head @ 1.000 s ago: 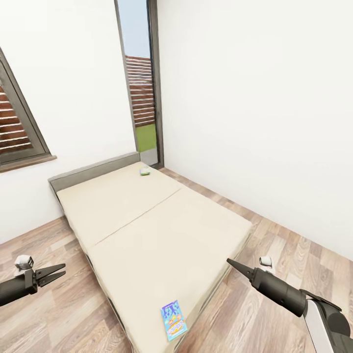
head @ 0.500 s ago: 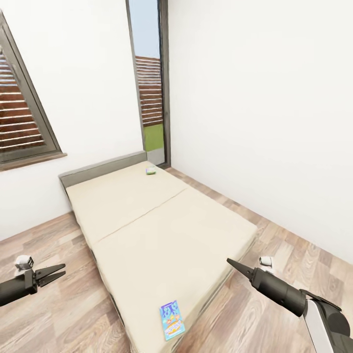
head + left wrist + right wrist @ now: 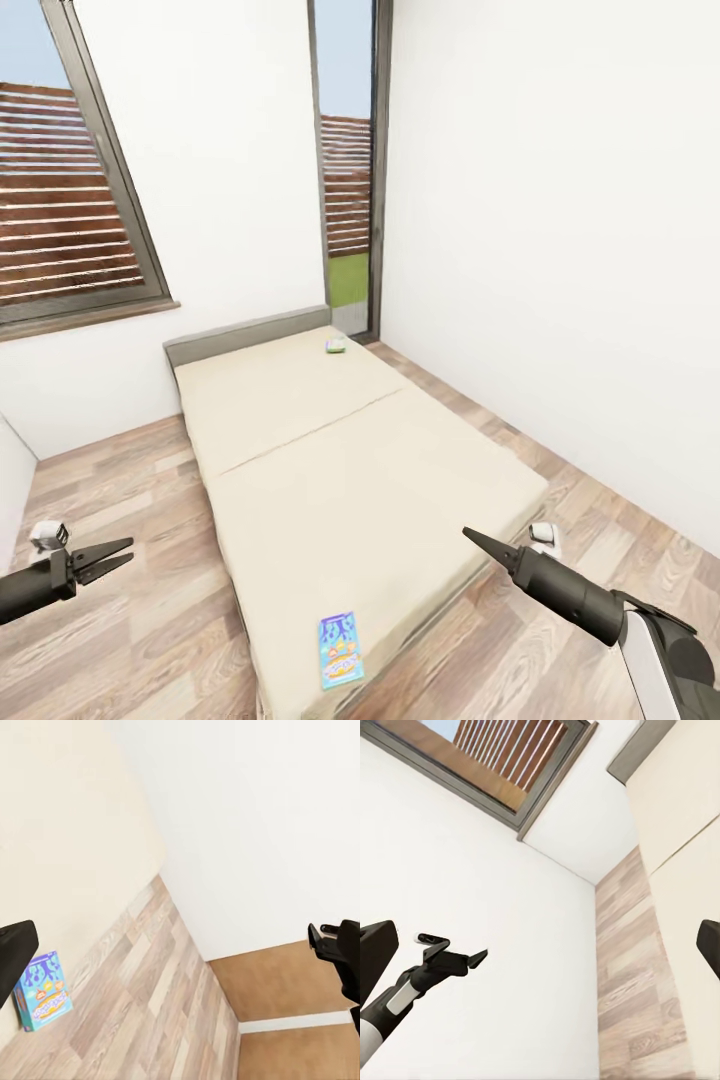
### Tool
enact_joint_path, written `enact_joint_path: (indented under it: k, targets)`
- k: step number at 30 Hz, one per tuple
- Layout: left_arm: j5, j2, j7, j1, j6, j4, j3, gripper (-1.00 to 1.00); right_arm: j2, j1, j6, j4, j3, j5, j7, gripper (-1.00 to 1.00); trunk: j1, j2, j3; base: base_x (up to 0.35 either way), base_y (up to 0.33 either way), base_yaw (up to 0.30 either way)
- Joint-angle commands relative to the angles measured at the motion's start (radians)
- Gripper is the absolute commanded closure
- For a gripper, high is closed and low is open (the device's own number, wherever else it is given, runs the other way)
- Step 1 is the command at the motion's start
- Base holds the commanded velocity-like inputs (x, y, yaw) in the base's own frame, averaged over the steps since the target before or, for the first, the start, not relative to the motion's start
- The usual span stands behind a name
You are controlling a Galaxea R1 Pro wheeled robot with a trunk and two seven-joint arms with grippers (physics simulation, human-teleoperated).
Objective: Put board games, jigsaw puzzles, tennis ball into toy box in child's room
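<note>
The bed (image 3: 330, 470) fills the middle of the head view, its headboard against the far wall. A blue cartoon-covered board game (image 3: 340, 650) lies flat at the mattress's near edge, also seen in the left wrist view (image 3: 43, 991). A green-white board game (image 3: 337, 345) rests far off by the headboard. My left gripper (image 3: 110, 557) hovers open over the floor left of the bed and holds nothing. My right gripper (image 3: 470, 536) hangs open and unladen beyond the bed's near right corner. The right wrist view shows the left gripper (image 3: 457, 958) with its fingers spread. The toy box, table, jigsaw puzzles and tennis ball are out of view.
A slatted window (image 3: 70, 230) is in the far wall, and a tall narrow glass opening (image 3: 345, 200) stands behind the headboard. Wood floor (image 3: 120, 620) runs along both sides of the bed. A white wall (image 3: 560, 250) closes the right side. A white wall (image 3: 10, 470) shows at far left.
The camera has turned left: bed and windows have slid right in the picture and more of the left window shows. Both arms hold the same pose.
</note>
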Motion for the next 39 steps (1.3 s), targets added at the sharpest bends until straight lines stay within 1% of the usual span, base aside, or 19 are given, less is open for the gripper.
enact_joint_path:
  k: [1,18,31,39]
  targets:
    - [-0.002,0.000,-0.005,-0.001,0.010,0.000,0.000,-1.00,0.000,-0.001,0.005,0.000,-0.001,-0.002,0.002,-1.00,0.001,-0.002,-0.002,0.000,-0.227,0.281]
    - [-0.002,0.000,-0.005,-0.001,0.010,0.000,0.000,-1.00,0.000,-0.001,0.005,0.000,-0.001,-0.002,0.003,-1.00,0.001,-0.002,-0.002,0.000,-0.105,0.282]
    - [-0.002,0.000,-0.005,-0.001,0.010,0.000,0.000,-1.00,0.000,-0.001,0.005,0.000,-0.001,-0.002,0.003,-1.00,0.001,-0.002,-0.002,0.000,-0.233,0.282]
    - [-0.002,0.000,-0.006,-0.002,0.009,0.000,0.000,-1.00,-0.001,-0.001,0.005,0.000,-0.001,-0.001,0.002,-1.00,0.001,-0.002,-0.002,0.000,-0.145,0.282]
